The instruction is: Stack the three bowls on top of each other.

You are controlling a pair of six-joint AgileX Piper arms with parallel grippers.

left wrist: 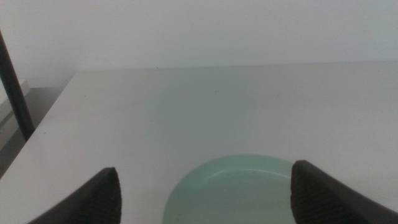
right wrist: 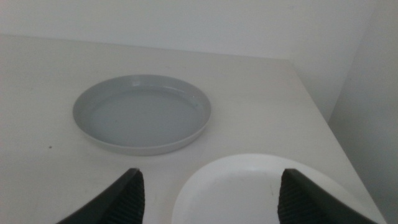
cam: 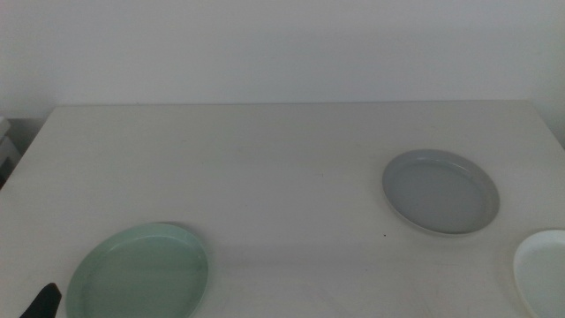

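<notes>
**Desk:** What's around the work area on your feeds?

**Operator:** In the middle view I see a pale, matte table (cam: 265, 168) that runs back to a plain white wall (cam: 282, 44).

**Desk:** Any marks on the top?

**Operator:** I can make out one small dark speck (cam: 384, 235) in the right half of that view. I can't tell what it is.

**Desk:** And off the edges?

**Operator:** By the far left corner there's a pale shape (cam: 7, 141), cut off by the frame. My left wrist view shows a dark slanted pole (left wrist: 15, 87) beyond the table's side edge.
</notes>
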